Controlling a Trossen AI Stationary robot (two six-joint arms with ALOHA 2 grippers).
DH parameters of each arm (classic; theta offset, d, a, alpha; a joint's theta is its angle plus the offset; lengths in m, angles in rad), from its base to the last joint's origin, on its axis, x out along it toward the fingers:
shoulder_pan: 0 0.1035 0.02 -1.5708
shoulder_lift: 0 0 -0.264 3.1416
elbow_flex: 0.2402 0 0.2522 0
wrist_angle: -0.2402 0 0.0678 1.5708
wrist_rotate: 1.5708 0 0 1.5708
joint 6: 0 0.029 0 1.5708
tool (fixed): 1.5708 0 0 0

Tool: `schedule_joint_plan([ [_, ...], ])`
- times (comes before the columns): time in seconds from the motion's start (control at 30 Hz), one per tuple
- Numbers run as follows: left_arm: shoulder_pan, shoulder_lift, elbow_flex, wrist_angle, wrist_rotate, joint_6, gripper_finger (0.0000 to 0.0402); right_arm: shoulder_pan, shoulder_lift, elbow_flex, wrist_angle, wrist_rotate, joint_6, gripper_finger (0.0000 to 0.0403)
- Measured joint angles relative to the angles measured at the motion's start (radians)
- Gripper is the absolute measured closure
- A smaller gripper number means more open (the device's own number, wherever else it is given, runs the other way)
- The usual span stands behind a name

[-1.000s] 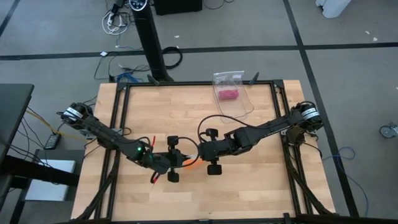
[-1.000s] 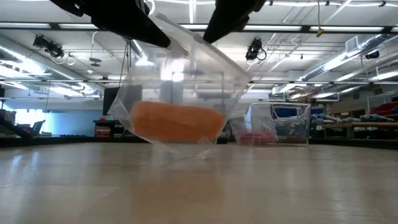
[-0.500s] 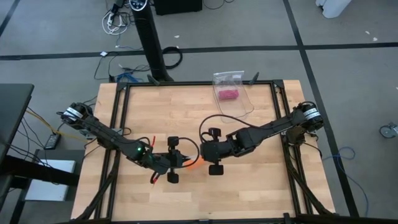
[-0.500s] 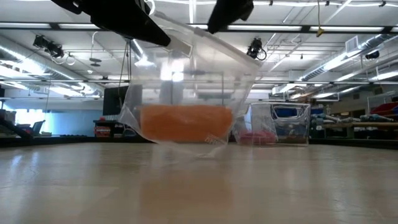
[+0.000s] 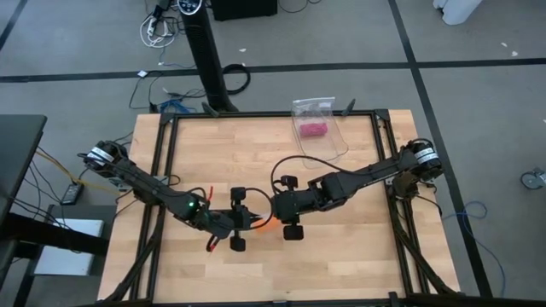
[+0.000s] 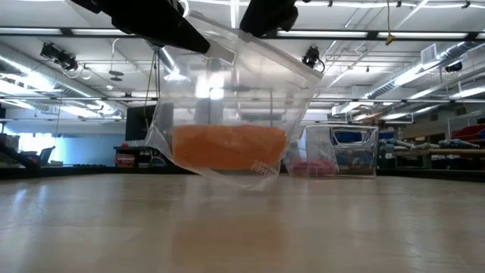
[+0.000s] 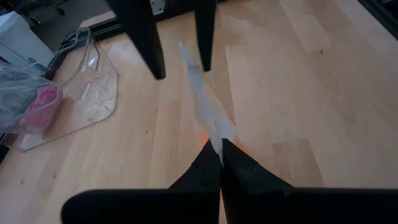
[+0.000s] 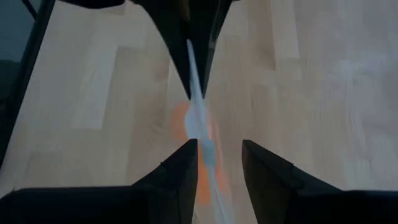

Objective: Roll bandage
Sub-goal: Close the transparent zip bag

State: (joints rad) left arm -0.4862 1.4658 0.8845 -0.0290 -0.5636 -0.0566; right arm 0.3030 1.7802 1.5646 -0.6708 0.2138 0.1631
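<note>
One clear plastic zip bag (image 6: 227,98) holding one bright orange fabric bandage roll (image 6: 227,146) hangs below two end effectors: left end effector (image 7: 221,163) clenched on its edge, right end effector (image 8: 219,163) parted beside it.

Bandage (image 6: 227,147) inside bag (image 6: 235,98), between both end effectors.

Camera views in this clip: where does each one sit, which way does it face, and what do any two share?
High view: overhead, straight down; both arms, table.
Low view: table height, level across; clear bag with the orange bandage hanging from arms above.
Left wrist: past the left claw, shut on the bag's edge.
Right wrist: past the right claw, fingers apart around the bag.
Shared: high and left wrist views both show the second bag with a pink bundle.
</note>
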Motion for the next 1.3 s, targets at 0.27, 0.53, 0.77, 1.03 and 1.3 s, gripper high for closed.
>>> schedule_joint_plan([
  [0.27,0.000,0.000,0.000,0.018,0.000,0.003,0.0400,-0.004,0.000,0.000,0.004,-0.012,-0.010,0.0307],
  [0.53,0.000,0.000,0.000,0.030,0.000,0.010,0.0400,-0.004,0.000,-0.001,-0.004,-0.009,-0.035,0.0389],
  [0.77,0.000,0.000,0.000,0.041,0.000,0.026,0.0400,-0.004,0.000,-0.001,-0.029,-0.009,-0.034,0.0393],
  [1.03,0.000,0.000,0.000,0.036,0.000,0.026,0.0400,0.019,-0.023,0.005,-0.038,0.054,-0.026,0.0339],
  [1.3,0.000,0.000,0.000,0.038,0.000,0.024,0.0400,0.011,-0.016,0.006,-0.025,0.036,0.013,0.0270],
])
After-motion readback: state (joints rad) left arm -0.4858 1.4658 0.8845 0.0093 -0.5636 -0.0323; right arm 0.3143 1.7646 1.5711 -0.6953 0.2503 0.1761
